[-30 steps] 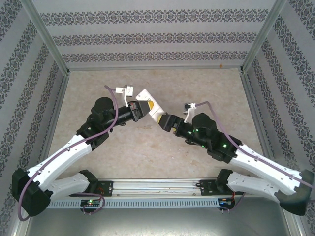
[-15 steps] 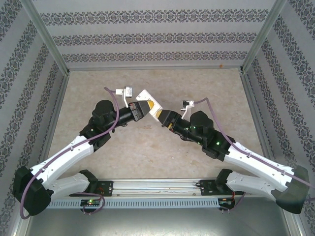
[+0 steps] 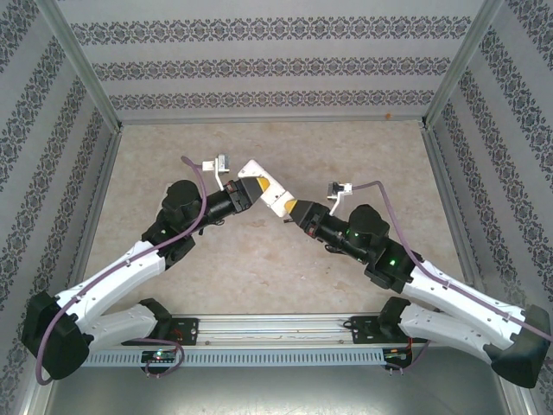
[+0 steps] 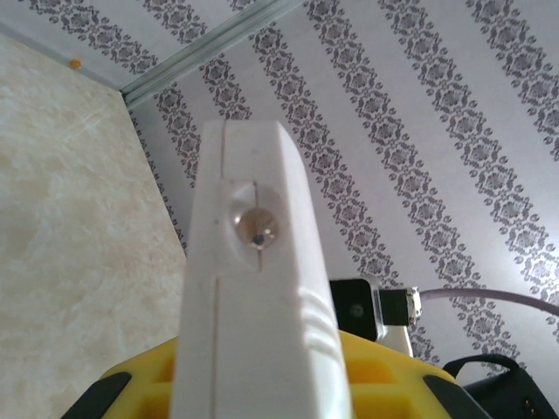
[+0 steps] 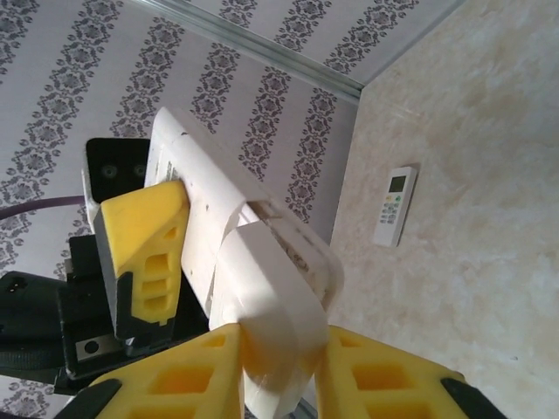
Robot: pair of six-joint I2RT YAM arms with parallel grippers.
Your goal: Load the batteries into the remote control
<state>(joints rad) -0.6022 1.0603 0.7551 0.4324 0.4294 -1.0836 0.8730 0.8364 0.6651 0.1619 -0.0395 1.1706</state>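
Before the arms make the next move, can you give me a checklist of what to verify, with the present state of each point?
1. Left gripper shut on one end of the remote: ok.
2. Right gripper with a finger against each side of the remote's other end: ok, as far as the right wrist view tells.
3. Remote held up off the table, between both arms: ok.
4. Batteries already inside the remote: cannot tell.
5. Second remote lying flat on the table, apart from both grippers: ok.
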